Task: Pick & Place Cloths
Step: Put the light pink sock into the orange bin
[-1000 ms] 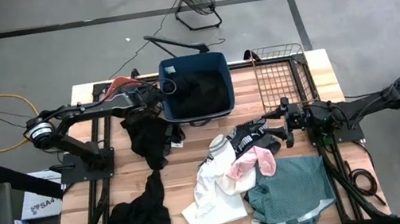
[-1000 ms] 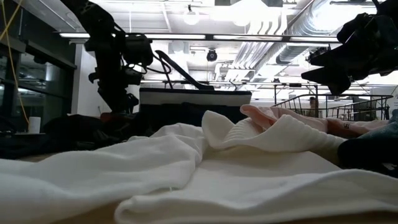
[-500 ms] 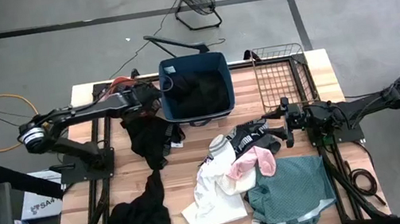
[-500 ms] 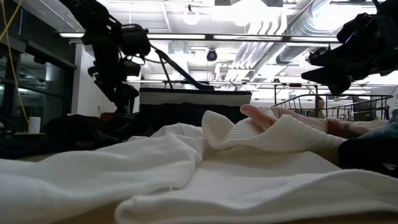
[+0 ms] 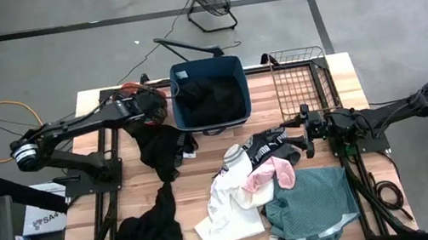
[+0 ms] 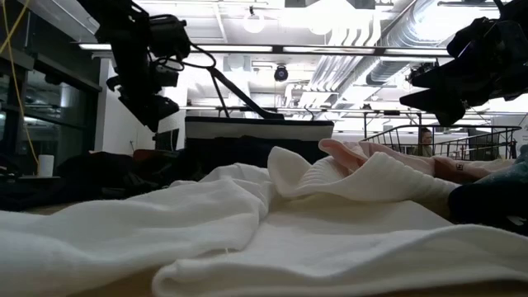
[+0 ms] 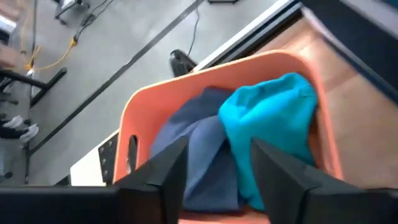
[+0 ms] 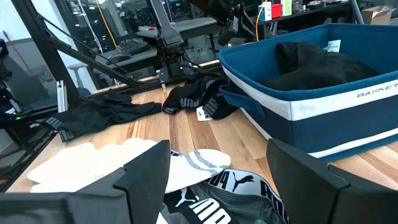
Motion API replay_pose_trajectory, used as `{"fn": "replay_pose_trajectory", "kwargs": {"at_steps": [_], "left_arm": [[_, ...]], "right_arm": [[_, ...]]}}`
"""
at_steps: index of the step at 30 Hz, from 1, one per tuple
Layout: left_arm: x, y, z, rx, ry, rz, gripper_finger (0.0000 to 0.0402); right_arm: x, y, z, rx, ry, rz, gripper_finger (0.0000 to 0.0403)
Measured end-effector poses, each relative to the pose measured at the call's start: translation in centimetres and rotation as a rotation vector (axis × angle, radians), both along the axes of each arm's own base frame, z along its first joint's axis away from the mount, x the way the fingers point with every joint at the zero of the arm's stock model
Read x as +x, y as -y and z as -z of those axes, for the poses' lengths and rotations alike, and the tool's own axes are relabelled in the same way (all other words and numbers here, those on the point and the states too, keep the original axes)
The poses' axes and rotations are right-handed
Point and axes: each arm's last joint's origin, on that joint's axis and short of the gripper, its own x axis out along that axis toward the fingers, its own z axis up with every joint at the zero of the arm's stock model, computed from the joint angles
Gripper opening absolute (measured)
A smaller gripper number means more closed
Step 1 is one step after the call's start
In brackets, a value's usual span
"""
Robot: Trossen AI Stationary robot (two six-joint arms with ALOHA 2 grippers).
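A: Where do the cloths lie?

B: Most are spread over the wooden worktop (image 5: 203, 160). A white cloth (image 5: 226, 207) sits near the front middle, with a pale pink one (image 5: 270, 176) touching its right side and a large teal-green one (image 5: 312, 203) just beside both. A black-and-white patterned piece (image 5: 274, 142) lies behind the pink one.

A: And the black ones?

B: 1 black cloth (image 5: 163, 150) lies in front of the navy tub (image 5: 210, 93), toward its left corner. Another (image 5: 150, 233) lies at the front left. More black fabric fills the tub itself.

A: What about the left tool?

B: The left tool (image 5: 151, 104) is at the back left of the worktop, just beside the tub. Its wrist view looks down into an orange basin (image 7: 146, 102) holding a bright blue cloth (image 7: 273, 124) and a dull blue one (image 7: 196, 158). The fingers (image 7: 165, 177) stand apart, nothing between them.

A: The right tool?

B: The right tool (image 5: 306, 131) hovers over the patterned piece, on the right side of the worktop. Its fingers (image 8: 146, 171) are spread wide and empty.
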Motion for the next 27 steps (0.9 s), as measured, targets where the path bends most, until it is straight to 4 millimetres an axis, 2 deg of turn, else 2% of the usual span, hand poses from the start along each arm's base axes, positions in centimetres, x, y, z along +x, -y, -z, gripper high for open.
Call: {"fn": "replay_pose_trajectory", "kwargs": {"at_steps": [6, 8, 17, 27], "left_arm": [[0.9, 2.1, -0.2, -0.014, 0.014, 0.109, 0.0034], [1.1, 3.1, -0.6, -0.007, 0.024, 0.162, 0.0010], [1.8, 8.2, -1.9, -0.050, 0.125, 0.426, 0.0002], [0.8, 12.2, -4.1, -0.079, 0.286, 0.662, 0.0001]], "right_arm": [[0.0, 0.0, 0.0, 0.000, 0.000, 0.000, 0.0259], [0.0, 0.0, 0.0, 0.000, 0.000, 0.000, 0.0259], [0.0, 0.0, 0.0, 0.000, 0.000, 0.000, 0.0259], [0.0, 0.0, 0.0, 0.000, -0.001, 0.000, 0.0259]]}}
